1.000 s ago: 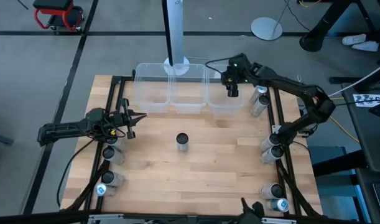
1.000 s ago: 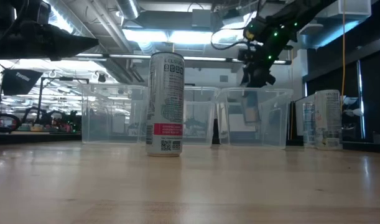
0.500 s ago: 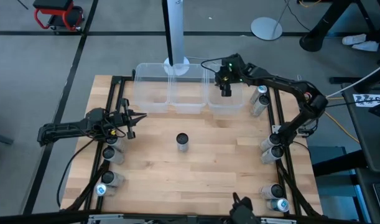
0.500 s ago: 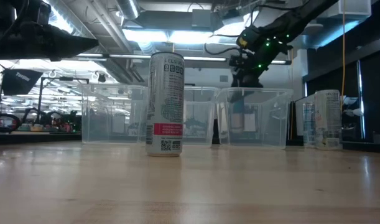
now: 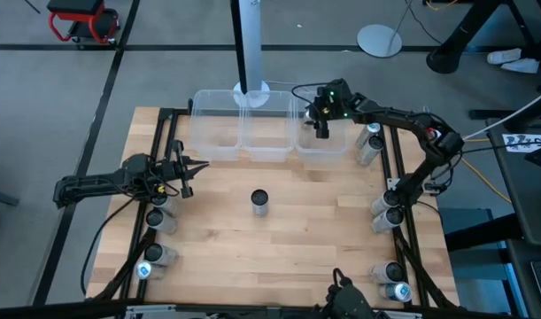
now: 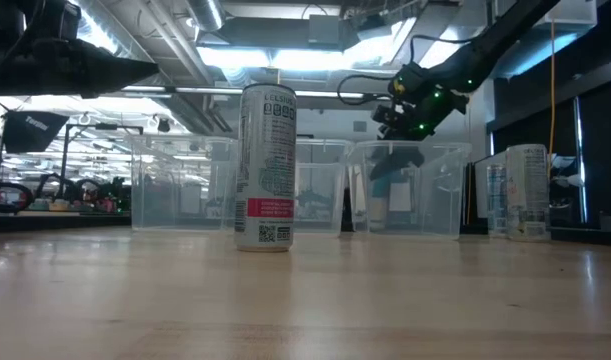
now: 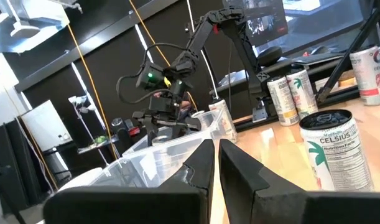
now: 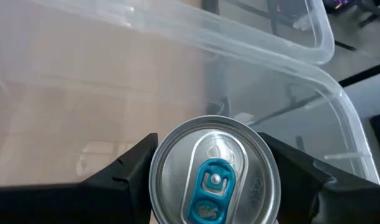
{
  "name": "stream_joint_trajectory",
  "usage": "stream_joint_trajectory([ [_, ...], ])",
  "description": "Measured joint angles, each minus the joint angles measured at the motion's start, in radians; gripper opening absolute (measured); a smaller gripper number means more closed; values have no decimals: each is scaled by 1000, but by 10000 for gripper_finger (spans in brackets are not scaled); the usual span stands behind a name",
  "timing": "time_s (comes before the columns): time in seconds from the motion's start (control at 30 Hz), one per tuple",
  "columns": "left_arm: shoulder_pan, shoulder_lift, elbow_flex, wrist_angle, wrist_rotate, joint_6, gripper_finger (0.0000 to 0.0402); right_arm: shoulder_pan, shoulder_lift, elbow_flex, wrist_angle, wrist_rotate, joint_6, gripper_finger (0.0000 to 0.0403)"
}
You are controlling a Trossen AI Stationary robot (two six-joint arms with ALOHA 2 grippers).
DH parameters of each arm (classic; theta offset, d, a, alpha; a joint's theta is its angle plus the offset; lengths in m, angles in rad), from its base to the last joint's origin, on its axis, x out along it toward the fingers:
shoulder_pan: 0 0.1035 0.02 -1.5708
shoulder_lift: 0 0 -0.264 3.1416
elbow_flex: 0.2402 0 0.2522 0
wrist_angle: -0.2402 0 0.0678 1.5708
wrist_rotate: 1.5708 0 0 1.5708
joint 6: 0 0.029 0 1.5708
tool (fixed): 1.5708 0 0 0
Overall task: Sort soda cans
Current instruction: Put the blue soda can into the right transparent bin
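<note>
Right wrist view looks straight down on a soda can (image 8: pixel 214 180) with a teal-blue tab, sitting squarely between the two dark fingers (image 8: pixel 124 171), which press its sides; the jaws stand part open, closed on the can. From above, the right gripper (image 5: pixel 321 124) hangs over the clear bin (image 5: pixel 323 151) nearest the tabletop's far right corner, and the low view shows the can hanging down inside that bin's walls. One dark-topped can (image 5: pixel 259 201) stands upright near the tabletop's centre. More cans (image 5: pixel 387 213) line the right edge. The left gripper (image 5: pixel 197 166) waits near the left edge, fingers pressed together, holding nothing.
</note>
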Motion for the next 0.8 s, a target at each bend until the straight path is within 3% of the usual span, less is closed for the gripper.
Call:
stream_joint_trajectory([
  [0.2,0,0,0,0,0,-3,17,4,26,2,25,2,0,235],
  [0.53,0,-1,0,0,0,-5,17,3,35,5,29,43,0,317],
  [0.8,0,-1,0,-1,0,-6,17,4,35,90,9,61,-4,335],
])
